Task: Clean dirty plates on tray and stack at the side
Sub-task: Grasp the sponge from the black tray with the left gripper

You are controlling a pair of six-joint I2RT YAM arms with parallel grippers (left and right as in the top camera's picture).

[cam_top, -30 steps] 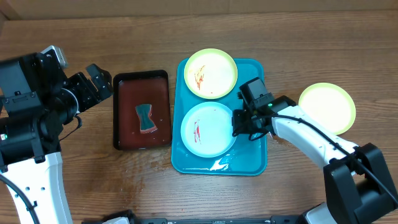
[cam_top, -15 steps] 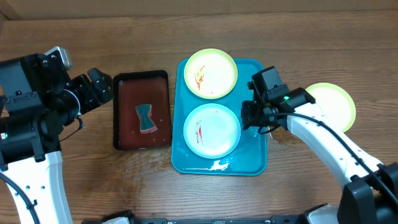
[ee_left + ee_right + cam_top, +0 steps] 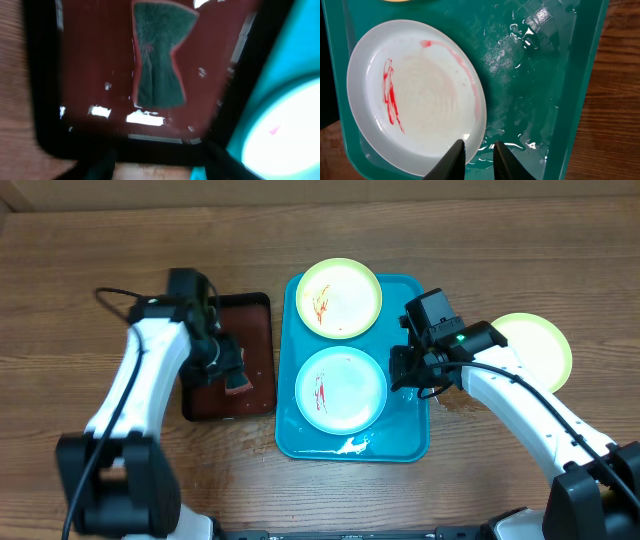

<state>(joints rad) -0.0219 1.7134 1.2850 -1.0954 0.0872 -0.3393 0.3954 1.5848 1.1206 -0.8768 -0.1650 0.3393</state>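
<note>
Blue-rimmed plate (image 3: 340, 388) is seated flat in the near half of the turquoise tray (image 3: 412, 435), with red smears left of its centre. Right gripper (image 3: 477, 144) is positioned at the plate's right edge. Its jaws are held only narrowly apart, and the plate rim is seen in the gap. One finger (image 3: 451, 159) is laid over the rim, the other over wet tray floor. Contact with the rim cannot be confirmed, and the plate is not lifted.

A yellow-green plate (image 3: 340, 298), streaked orange-red, is set at the tray's far end, just beside the blue-rimmed one. A second yellow-green plate (image 3: 527, 352) is placed on the table (image 3: 470, 240) right of the tray, behind the right arm.

Left gripper (image 3: 224, 362) is held over the black tray (image 3: 255, 305), just left of the turquoise one. Its jaws are seen apart at the bottom edge of the blurred wrist view, with nothing between them. The sponge (image 3: 157, 60) is left flat on the brown-red floor ahead of the fingers, ungripped.
</note>
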